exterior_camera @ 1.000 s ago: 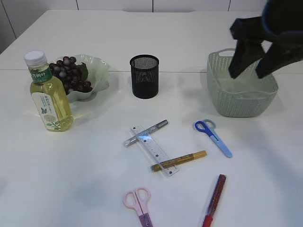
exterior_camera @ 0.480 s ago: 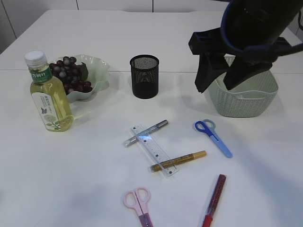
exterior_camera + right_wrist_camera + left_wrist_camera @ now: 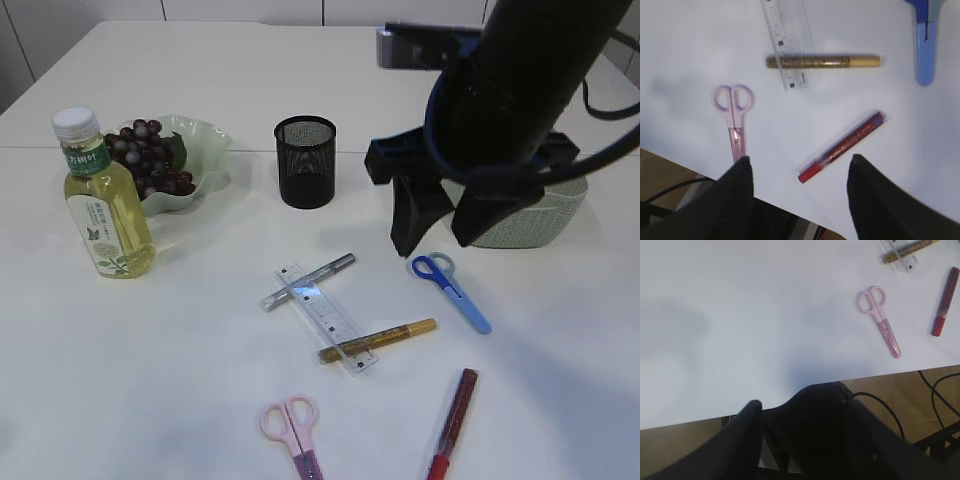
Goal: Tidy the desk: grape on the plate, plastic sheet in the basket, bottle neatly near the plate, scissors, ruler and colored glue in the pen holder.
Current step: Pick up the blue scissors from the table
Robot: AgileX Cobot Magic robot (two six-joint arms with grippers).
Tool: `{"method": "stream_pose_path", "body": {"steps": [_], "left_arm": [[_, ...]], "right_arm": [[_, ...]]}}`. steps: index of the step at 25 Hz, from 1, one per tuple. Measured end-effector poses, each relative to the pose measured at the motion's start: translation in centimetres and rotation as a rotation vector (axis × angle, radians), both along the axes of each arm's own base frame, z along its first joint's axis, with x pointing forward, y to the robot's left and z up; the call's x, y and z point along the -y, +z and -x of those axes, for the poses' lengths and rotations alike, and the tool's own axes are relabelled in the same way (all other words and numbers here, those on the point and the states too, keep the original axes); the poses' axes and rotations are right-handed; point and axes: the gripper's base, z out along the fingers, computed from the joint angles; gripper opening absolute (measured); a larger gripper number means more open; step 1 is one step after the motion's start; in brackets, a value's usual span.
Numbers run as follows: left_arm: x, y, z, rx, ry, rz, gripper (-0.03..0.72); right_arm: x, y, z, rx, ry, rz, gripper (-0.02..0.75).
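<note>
1. My right gripper hangs over the table between the pen holder and the basket. Its two dark fingers stand apart with nothing between them; the hand is released and empty.
2. It sits just above and left of the blue scissors, not touching them.
3. My left gripper shows only in the left wrist view, low at the near table edge. I see dark finger shapes, and both tips are in view, standing wide apart. Nothing visible in it.
4. Grape lies on the pale green plate, far left.
5. Bottle stands upright just in front of the plate, white cap on.
6. Ruler lies mid-table, slanted. A silver glue pen crosses its far end; a gold glue pen crosses its near end.
7. Red glue pen lies near the front edge, right of centre.
8. Pink scissors lie at the front edge, left of the red pen, well apart from the ruler.
9. The arm hides most of the basket; I cannot make out the plastic sheet in it.
</note>
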Motion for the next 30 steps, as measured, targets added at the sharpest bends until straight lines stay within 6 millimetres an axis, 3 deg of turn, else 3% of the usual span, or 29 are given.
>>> {"method": "stream_pose_path", "body": {"steps": [7,22,30], "left_arm": [[-0.1,0.4,0.7,0.034,-0.004,0.008,0.386],[-0.2,0.8,1.4,0.064,-0.005,0.019,0.384],[-0.2,0.8,1.5,0.064,-0.006,0.02,0.384]], "right_arm": [[0.3,-2.7,1.0,-0.087,-0.005,0.048,0.468],[1.5,-3.0,0.4,-0.012,0.062,0.183,0.459],[1.4,-3.4,-3.0,0.035,0.068,0.25,0.458]]}}
